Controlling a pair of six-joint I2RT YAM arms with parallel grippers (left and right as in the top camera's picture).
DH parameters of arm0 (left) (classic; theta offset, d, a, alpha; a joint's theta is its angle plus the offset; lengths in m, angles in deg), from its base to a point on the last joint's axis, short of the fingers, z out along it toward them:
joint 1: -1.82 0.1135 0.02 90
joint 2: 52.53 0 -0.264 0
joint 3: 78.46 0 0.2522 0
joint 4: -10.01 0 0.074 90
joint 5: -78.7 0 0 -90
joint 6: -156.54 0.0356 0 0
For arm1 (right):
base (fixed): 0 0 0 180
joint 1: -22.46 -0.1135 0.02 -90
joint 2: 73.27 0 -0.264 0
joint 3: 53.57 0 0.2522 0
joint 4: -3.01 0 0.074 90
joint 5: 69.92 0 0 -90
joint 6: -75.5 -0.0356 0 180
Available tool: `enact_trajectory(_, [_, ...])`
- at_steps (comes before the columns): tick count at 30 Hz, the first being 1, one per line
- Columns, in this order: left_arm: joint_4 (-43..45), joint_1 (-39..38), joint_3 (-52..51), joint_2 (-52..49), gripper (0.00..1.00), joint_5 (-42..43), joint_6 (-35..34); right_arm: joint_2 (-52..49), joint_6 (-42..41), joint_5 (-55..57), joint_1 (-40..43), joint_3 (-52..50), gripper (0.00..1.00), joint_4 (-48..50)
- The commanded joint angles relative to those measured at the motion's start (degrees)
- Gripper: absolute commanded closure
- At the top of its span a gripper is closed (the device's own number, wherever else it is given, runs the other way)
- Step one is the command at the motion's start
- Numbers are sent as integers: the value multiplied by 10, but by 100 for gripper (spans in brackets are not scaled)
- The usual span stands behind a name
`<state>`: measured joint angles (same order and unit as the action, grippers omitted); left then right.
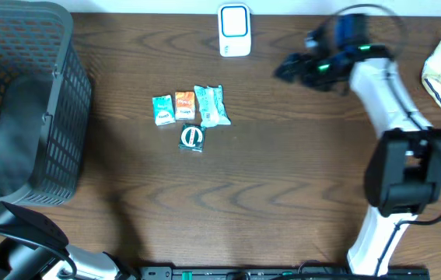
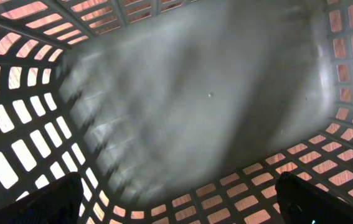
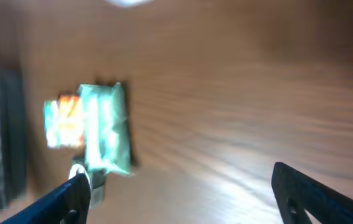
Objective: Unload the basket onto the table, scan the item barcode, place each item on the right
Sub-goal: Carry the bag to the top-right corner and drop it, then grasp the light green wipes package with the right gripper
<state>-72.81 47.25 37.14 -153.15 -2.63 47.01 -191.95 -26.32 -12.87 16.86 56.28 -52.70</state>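
Judging from my cameras, scanning looks yet to happen: the right gripper (image 1: 284, 69) hangs open and empty near the scanner (image 1: 234, 29), the left gripper (image 2: 176, 202) gapes empty inside the basket (image 1: 68, 101), and the packets (image 1: 185, 107) lie mid-table, none picked up.

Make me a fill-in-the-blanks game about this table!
The open left gripper points into the ___.
The packet between the small teal packet and the teal pouch is ___.
The open right gripper holds ___.
Missing words: basket, orange, nothing.
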Motion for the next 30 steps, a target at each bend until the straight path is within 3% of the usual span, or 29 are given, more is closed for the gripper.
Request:
enact_trajectory(1, [-3, 2, -1, -3, 2, -2, -3, -5, -4, -1, -84, -23, 16, 35])
enact_trajectory(4, [-3, 2, -1, -3, 2, -2, -3, -6, -20, 27, -133, -31, 15, 81])
enact_trajectory(10, [-3, 2, -1, -3, 2, -2, -3, -40, -101, 74, -202, -31, 1, 169])
enact_trajectory(16, [-3, 2, -1, -3, 2, -2, -3, -92, -117, 90, -219, -31, 3, 175])
enact_trajectory(20, [-3, 2, -1, -3, 2, -2, -3, -118, -139, 80, -211, -31, 23, 178])
enact_trajectory(23, [-3, 2, -1, -3, 2, -2, -3, -126, -139, 49, -206, -31, 29, 186])
enact_trajectory(30, [-3, 2, -1, -3, 2, -2, -3, -128, -139, 26, -205, -31, 70, 199])
